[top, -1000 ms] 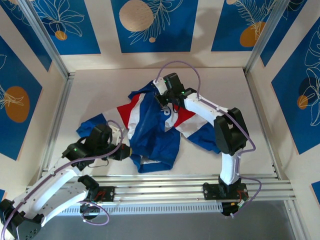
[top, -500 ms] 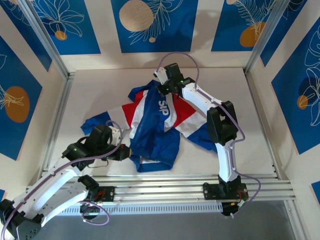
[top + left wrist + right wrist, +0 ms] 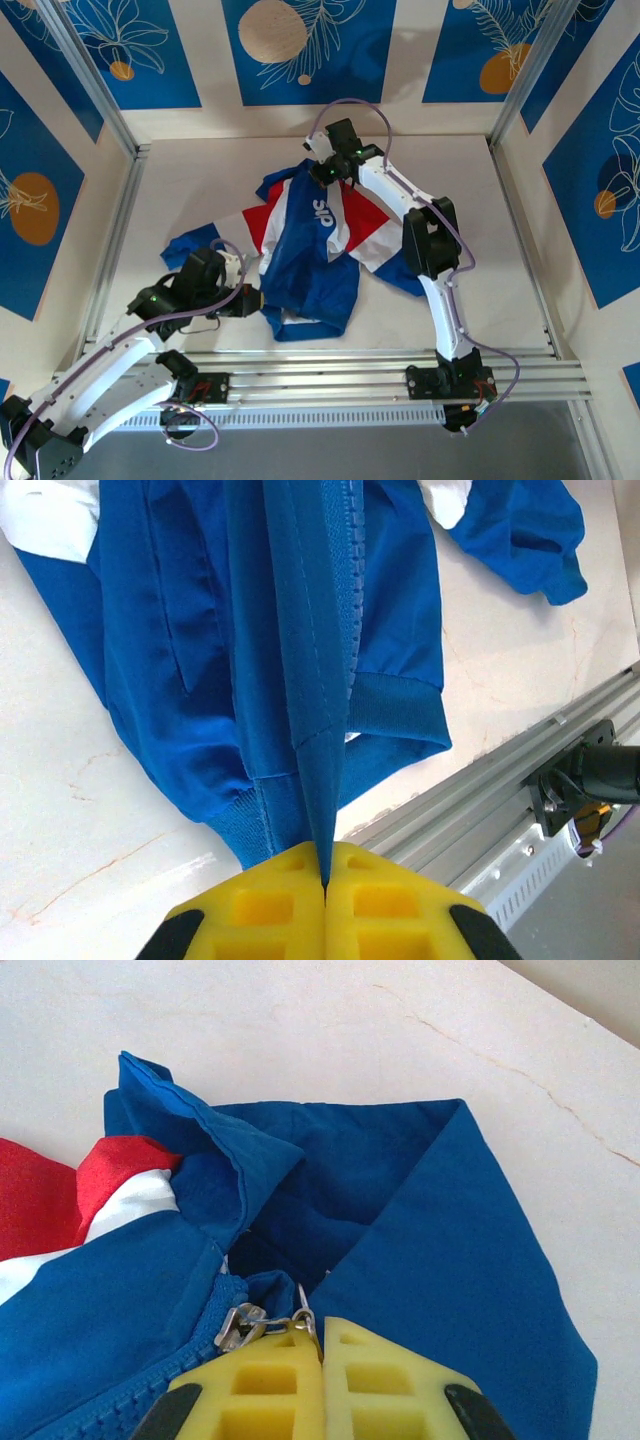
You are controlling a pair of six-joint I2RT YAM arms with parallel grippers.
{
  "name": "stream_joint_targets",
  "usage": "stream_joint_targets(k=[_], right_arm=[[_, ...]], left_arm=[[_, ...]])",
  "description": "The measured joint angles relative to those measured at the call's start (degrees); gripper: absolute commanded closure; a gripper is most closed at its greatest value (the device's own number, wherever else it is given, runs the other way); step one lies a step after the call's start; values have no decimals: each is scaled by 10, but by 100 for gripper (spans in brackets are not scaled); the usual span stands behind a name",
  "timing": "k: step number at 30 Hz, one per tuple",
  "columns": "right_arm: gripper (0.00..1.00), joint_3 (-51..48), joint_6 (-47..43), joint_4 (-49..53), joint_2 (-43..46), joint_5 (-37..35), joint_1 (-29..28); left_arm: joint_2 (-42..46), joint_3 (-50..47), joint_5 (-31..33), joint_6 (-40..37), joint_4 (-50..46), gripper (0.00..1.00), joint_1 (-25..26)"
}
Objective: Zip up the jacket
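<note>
1. Just beyond the grooved aluminium rail (image 3: 380, 365) lies the small royal-blue fabric jacket (image 3: 318, 255) with red and white diagonal panels. It rests front up on the pale marbled table top (image 3: 200, 190). Its length runs away from the rail and its white chest lettering faces up.
2. At the jacket end nearest the rail, the left gripper (image 3: 255, 300) sits at the ribbed blue hem (image 3: 395, 710). Its yellow pads (image 3: 270, 910) are pressed fully together. A narrow fold of the blue fabric is pinched between them at the foot of the zipper line.
3. From that pinch a ridge of cloth runs away from the rail alongside the blue zipper teeth (image 3: 350, 580).
4. At the jacket end farthest from the rail, the right gripper (image 3: 320, 175) is at the blue collar (image 3: 400, 1190). Its yellow pads are also closed, with the thin wire loop of the silver metal zipper pull (image 3: 245, 1325) caught between them.
5. That pull sits just under the spread collar at the top of the teeth, which look meshed beneath it.
6. One blue sleeve (image 3: 190, 245) trails off the jacket on the left arm's side, about midway along the jacket's length from the rail.
</note>
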State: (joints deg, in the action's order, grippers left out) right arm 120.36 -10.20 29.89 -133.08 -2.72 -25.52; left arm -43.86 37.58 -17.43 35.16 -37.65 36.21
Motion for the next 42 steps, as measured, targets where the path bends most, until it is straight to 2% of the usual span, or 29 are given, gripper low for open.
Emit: stream_joint_targets(k=[15,23,26,28,29,32,35,42], right_arm=[[100,127,0,66,-81,32,2],[100,162,0,79,-91,31,20],[91,175,0,88,-92,25,29],[77,180,0,93,-92,16,33],[71,181,0,86,-92,0,35],[62,190,2,66,-92,-33,51],[60,186,5,53,-85,-52,68],[59,47,11,27,35,-65,68]], left_arm=[[1,-28,6,30,34,100,-3],[-50,-38,5,38,96,100,-3],[-75,-38,5,37,121,100,-6],[-81,-38,5,35,131,100,-8],[-82,-38,0,35,127,97,-9],[-77,-45,-8,34,90,70,-9],[-63,-44,-3,24,49,57,-10],[-11,11,39,-12,-38,48,-19]])
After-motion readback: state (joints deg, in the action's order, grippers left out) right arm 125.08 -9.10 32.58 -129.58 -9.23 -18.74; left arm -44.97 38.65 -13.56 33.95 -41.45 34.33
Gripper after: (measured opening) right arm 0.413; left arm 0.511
